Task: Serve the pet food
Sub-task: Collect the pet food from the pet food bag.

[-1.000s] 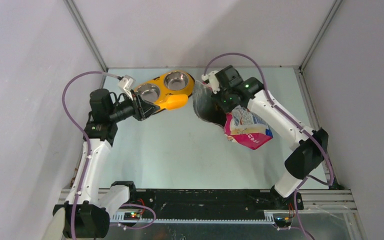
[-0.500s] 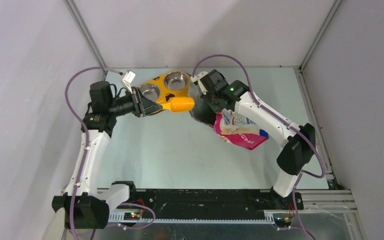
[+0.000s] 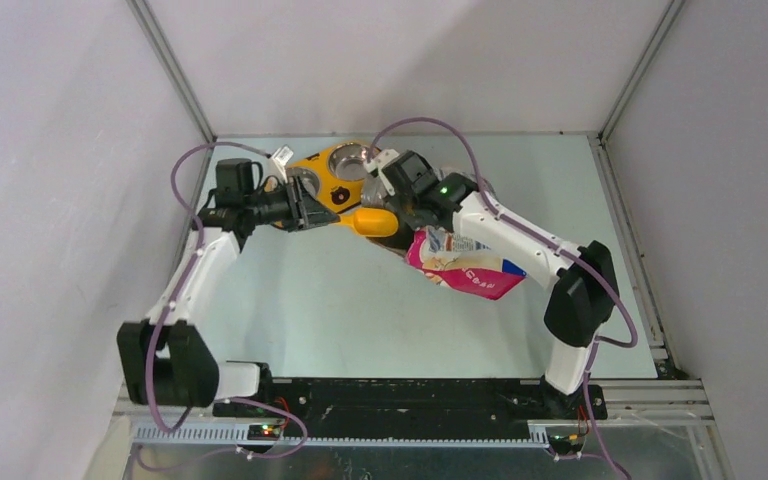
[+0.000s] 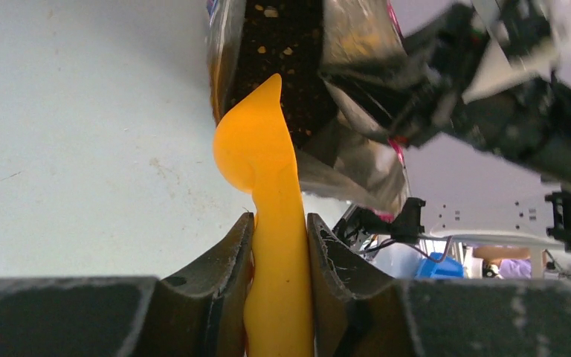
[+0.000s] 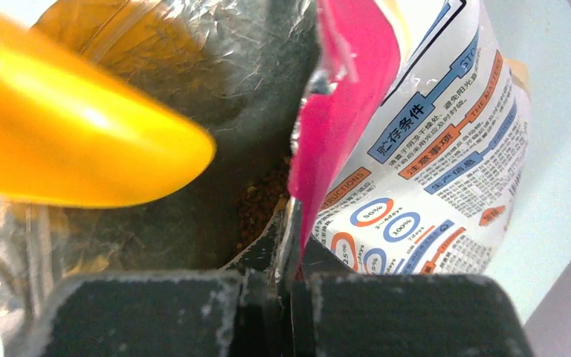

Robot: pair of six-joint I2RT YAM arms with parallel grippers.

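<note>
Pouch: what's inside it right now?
The right wrist view shows the pouch open: silver foil lining and brown kibble deep inside, with the orange scoop tip at its mouth. How much kibble there is cannot be seen; the scoop and folded foil cover it.

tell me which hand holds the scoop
The left hand, clamped on the orange scoop; the right hand grips the pouch instead.
</note>
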